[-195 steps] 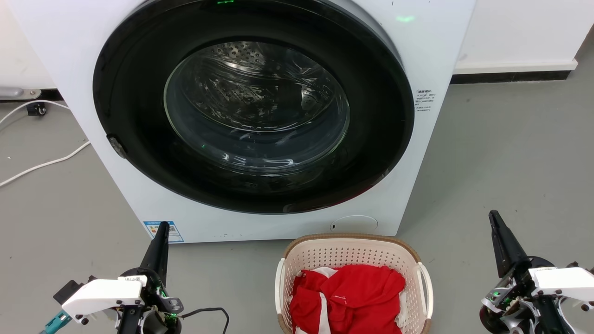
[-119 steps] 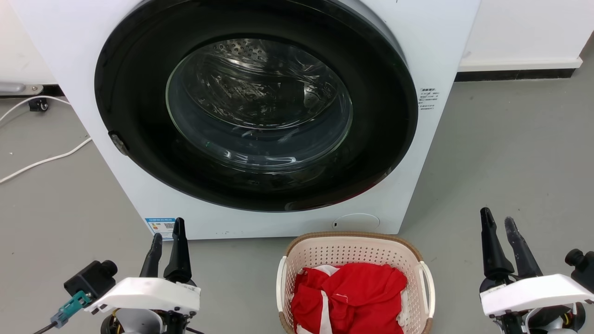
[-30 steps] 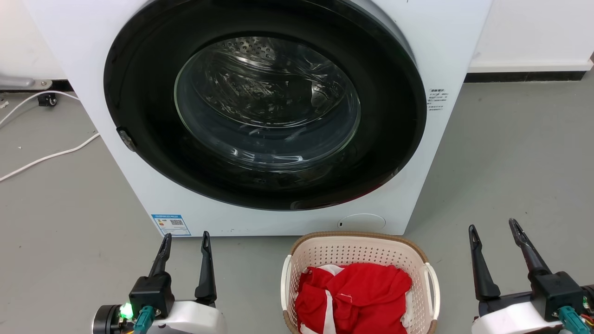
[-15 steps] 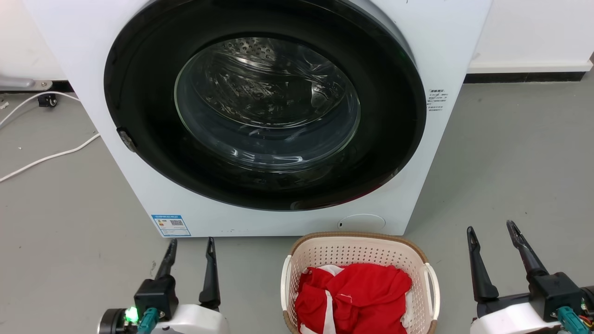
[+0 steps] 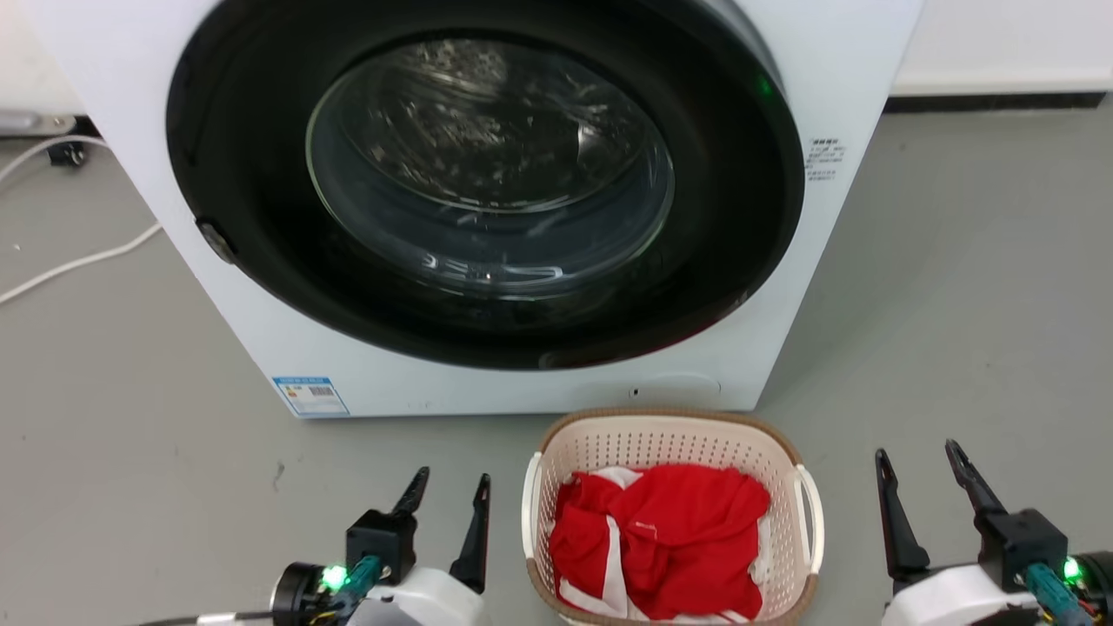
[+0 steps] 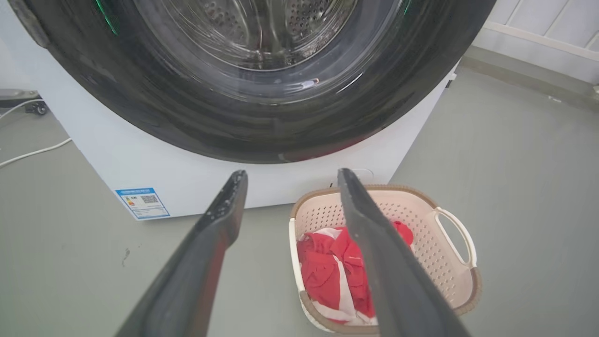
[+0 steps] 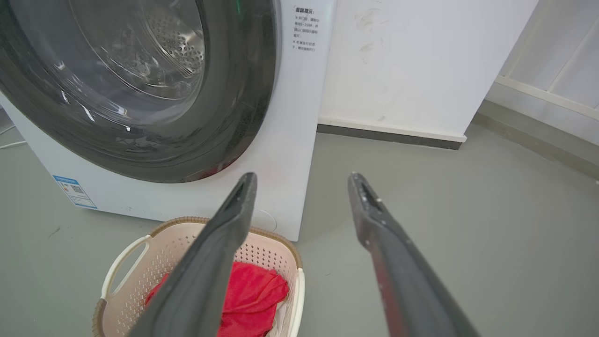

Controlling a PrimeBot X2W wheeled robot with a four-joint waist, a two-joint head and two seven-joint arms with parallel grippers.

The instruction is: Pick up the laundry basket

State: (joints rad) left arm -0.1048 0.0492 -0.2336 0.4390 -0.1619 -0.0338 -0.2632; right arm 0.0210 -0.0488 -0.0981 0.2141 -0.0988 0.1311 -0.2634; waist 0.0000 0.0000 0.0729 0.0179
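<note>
Lengthwise, laundry basket (image 5: 669, 445) along washer (image 5: 487, 174).

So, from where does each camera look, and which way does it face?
Head view: high on the robot, facing forward and down at the washing machine and the laundry basket; left tool and right tool, both open, show at the bottom.
Left wrist view: low, left of the basket, facing the washing machine along its own two fingers.
Right wrist view: low, right of the basket, facing the machine's right edge and a white wall along its own fingers.
All three share the basket holding red clothes.
</note>
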